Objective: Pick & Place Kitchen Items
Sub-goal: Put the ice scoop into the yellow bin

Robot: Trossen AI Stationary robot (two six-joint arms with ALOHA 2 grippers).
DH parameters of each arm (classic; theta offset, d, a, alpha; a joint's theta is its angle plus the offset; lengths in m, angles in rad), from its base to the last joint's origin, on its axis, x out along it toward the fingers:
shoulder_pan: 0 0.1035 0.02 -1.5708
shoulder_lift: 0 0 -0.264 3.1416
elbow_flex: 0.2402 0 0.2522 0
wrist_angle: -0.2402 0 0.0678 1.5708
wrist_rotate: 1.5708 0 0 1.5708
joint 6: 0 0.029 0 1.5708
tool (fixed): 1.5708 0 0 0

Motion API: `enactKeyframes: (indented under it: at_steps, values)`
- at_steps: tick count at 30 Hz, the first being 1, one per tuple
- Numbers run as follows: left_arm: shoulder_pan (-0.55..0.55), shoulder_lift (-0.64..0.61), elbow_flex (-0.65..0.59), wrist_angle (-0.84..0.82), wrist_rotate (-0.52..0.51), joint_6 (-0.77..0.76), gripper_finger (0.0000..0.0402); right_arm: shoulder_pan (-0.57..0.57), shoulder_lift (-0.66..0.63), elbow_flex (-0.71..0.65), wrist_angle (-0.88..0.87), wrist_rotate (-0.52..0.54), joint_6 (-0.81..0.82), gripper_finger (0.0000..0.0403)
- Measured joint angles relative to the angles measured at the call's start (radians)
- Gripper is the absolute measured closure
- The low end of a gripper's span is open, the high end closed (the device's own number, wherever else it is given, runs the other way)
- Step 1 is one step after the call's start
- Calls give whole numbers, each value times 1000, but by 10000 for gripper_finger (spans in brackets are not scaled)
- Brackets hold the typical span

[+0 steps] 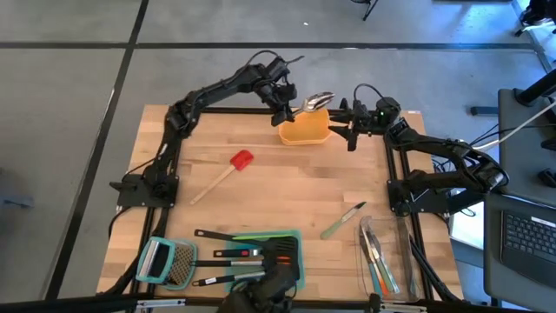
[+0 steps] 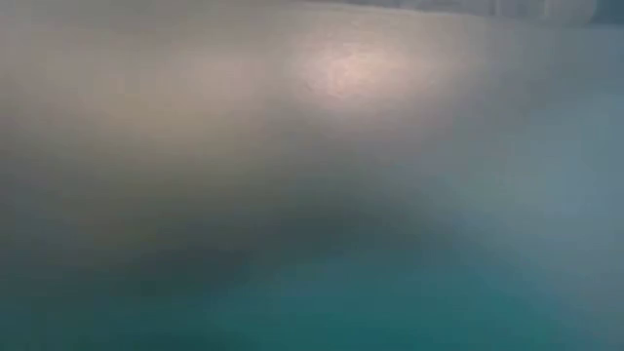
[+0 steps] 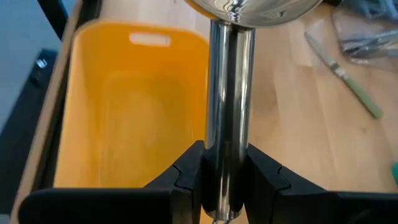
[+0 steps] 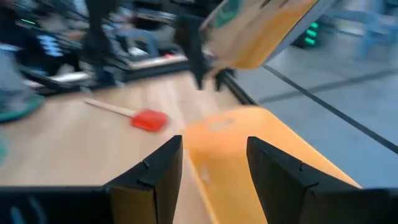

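We are holding the silver scoop (image 3: 230, 106) by its handle in the clamped left gripper (image 3: 227, 180), long axis horizontal, directly above the orange container (image 1: 306, 129), while the right gripper (image 4: 214, 163) is in the air beside that container, fingers parted.

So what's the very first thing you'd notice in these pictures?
Probably the shiny silver scoop, pinched between the left gripper's fingers right over the bright orange container at the table's far edge. The right gripper waits beside that container with its fingers apart, and a red spatula lies alone mid-table.
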Motion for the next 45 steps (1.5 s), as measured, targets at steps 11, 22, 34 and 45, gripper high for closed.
enactKeyframes:
  at_steps: [11, 22, 34, 45]
  values:
    - [-2, 182, 209, -135, -49, 20, 333, -1, 0, 0, -148, 233, -79, 221]
    - [-3, 190, 215, -144, -63, 21, 333, 4, 0, 0, -182, 277, -68, 222]
    - [-16, 245, 215, -193, -119, 20, 333, 28, 0, 0, -182, 274, -50, 222]
    - [-51, 258, 214, -183, -293, 24, 333, 30, 0, 0, -202, 274, -34, 222]
